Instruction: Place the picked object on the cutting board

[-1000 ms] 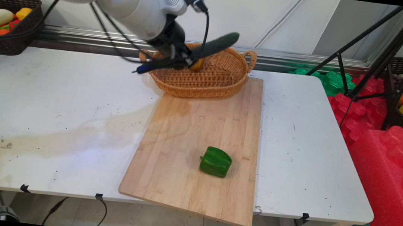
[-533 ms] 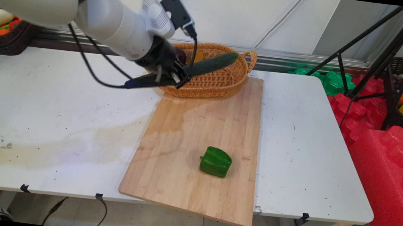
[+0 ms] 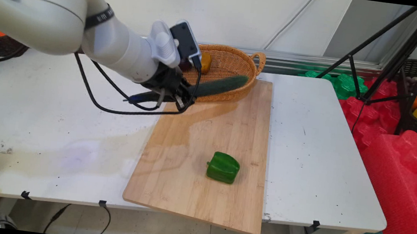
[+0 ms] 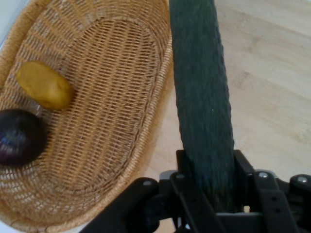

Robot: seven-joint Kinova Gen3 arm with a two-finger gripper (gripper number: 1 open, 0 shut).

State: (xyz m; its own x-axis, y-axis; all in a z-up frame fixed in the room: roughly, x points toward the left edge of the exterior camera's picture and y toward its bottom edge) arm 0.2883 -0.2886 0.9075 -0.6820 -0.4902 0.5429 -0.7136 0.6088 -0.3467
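My jaws (image 3: 191, 94) were clamped on one end of a long dark green cucumber (image 3: 217, 85), closed as far as its girth allowed; in the hand view the cucumber (image 4: 201, 92) rose from between my black fingers (image 4: 245, 167) straight up past the top of the frame. In the main view it jutted toward the right from my grip, near the centre of the frame's upper half; it crossed the near rim of a woven wicker basket (image 3: 250, 65) and hung above the far end of a wooden cutting board (image 3: 206, 140).

A second before, I had held the cucumber higher, tilted up over the basket's middle; since then I had carried it lower and toward the bottom of the frame, so that it lay closer to level and my jaws sat over the board's far left corner instead of over the basket.

The hand view showed the basket (image 4: 102, 111) at left with a yellow-brown potato (image 4: 44, 85) and a dark purple onion (image 4: 19, 137) inside, just beside each other.

A green bell pepper (image 3: 223, 167) lay on the board's near right part, well apart from me; the board rested on the white worktop (image 3: 57, 116).
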